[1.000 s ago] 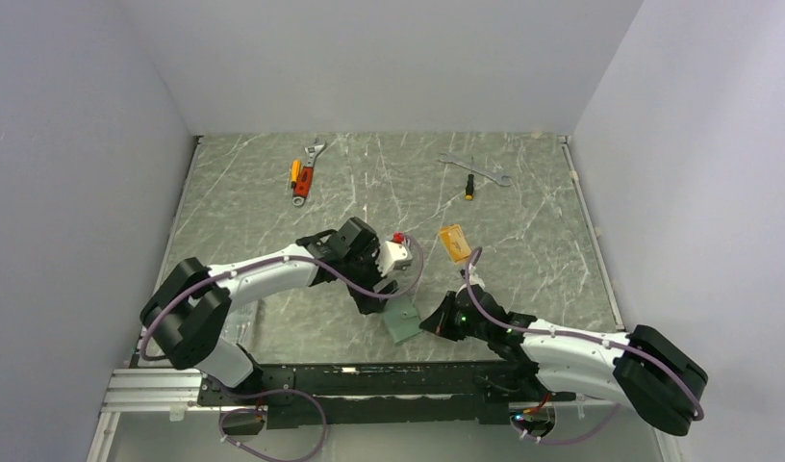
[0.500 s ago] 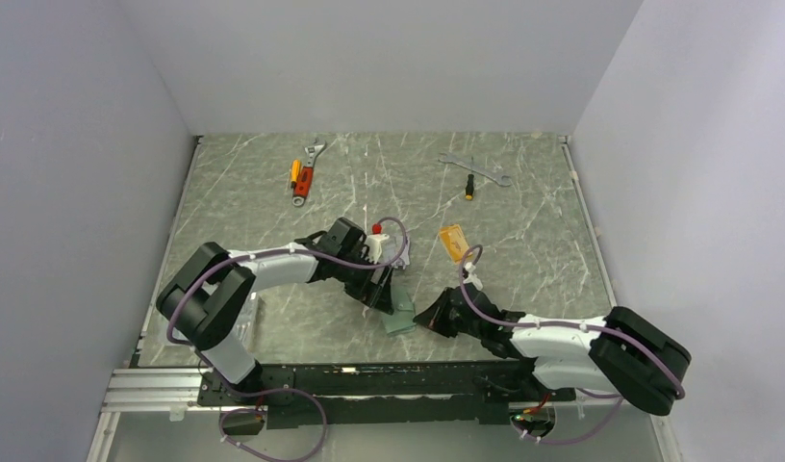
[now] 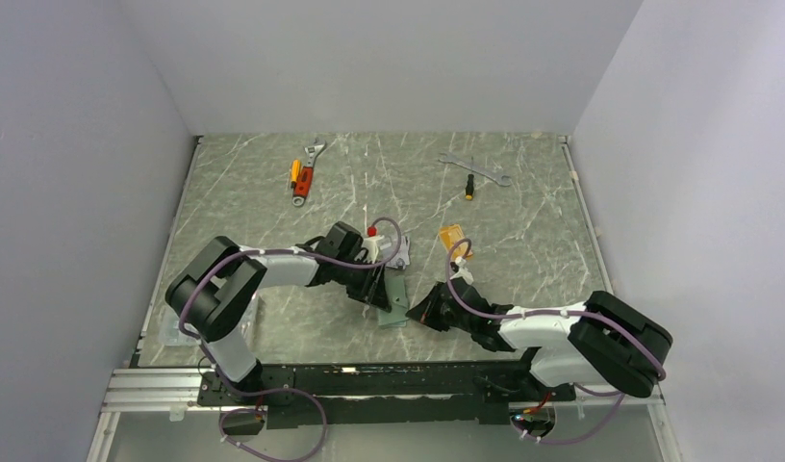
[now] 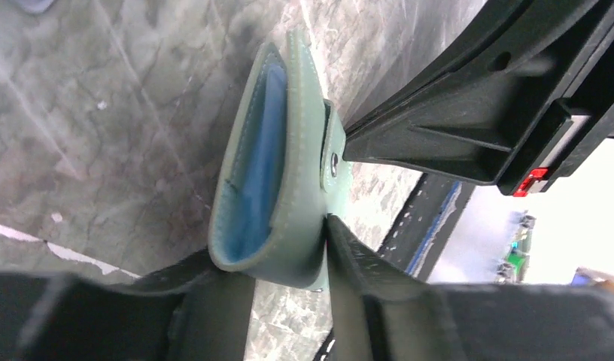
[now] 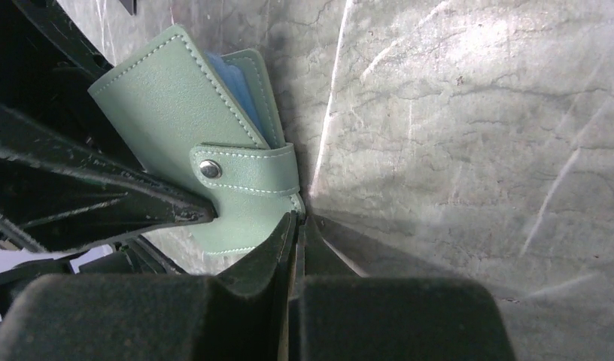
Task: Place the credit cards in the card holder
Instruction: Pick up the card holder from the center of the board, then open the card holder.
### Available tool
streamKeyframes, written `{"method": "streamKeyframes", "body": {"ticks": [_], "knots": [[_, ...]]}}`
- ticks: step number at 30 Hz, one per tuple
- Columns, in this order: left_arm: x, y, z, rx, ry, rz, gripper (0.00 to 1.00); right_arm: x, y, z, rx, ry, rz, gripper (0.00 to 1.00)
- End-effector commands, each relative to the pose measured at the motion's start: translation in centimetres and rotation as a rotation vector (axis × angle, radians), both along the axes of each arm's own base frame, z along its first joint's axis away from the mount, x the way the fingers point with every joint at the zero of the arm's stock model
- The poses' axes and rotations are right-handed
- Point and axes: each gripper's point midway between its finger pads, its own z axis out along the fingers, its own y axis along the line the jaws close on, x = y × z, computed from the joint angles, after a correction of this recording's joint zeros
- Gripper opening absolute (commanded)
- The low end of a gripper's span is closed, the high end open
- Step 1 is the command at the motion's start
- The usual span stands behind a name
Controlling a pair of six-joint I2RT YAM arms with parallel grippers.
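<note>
One adjustable wrench (image 3: 307, 174) with an orange-red handle lies far out on my left, well away from the action on the marbled table (image 3: 244, 207).

Moving in, my left gripper (image 4: 272, 241) reaches across to the near middle of the table. Its two fingers straddle the end of the card holder (image 4: 289, 188), one pad on each face, and both look to be touching the green leather, so I call that a pinch. The holder's mouth gapes a little and the pale blue lining shows inside. No card can be seen in it from here.

Just to the right, my right gripper (image 5: 296, 219) comes in low from the near right. Its fingers are pressed tight together with what seems to be a thin edge of the holder between them. The tips sit at the holder's corner, right below the snap tab, so the wallet is hemmed in by both grippers.

Further right and a bit farther back, one orange card (image 3: 452, 238) lies flat on the table, beside my right arm's cable loop and apart from the holder.

Farther still, at the back right, a small screwdriver (image 3: 469, 186) lies just beside an open-ended wrench (image 3: 485, 171).
</note>
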Motion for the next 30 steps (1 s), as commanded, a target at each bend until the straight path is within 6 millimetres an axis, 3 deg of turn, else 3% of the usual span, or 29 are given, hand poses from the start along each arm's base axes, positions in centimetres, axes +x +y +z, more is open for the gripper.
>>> {"method": "streamKeyframes", "body": {"ticks": [1,9,11,14,17,23,26,30], "knots": [[0.1,0.2,0.4,-0.062,0.016,-0.004,0.35,-2.7,-5.7,-5.2,-0.287,0.077,0.013,0.0],[1.3,0.2,2.5,-0.116,-0.01,-0.005,0.06,-1.7,-4.6,-3.3,-0.291,-0.002,0.05,0.01],[1.9,0.2,3.4,-0.126,-0.026,-0.001,0.01,-1.2,-4.3,-2.0,-0.318,-0.046,0.072,0.15],[2.9,0.6,5.0,-0.126,-0.035,0.003,0.0,0.1,-4.1,1.3,-0.361,-0.152,0.08,0.44],[4.3,1.3,7.5,-0.131,-0.052,0.013,0.0,1.8,-3.9,5.7,-0.4,-0.286,0.094,0.58],[4.0,1.7,12.5,-0.128,-0.032,-0.028,0.0,4.7,-2.7,12.8,-0.554,-0.554,0.127,0.65],[3.8,1.8,13.7,-0.123,-0.013,-0.045,0.0,5.0,-1.3,17.0,-0.604,-0.78,0.159,0.66],[3.0,1.7,14.2,-0.142,0.033,-0.053,0.0,5.3,-0.3,20.3,-0.655,-0.93,0.177,0.64]]}}
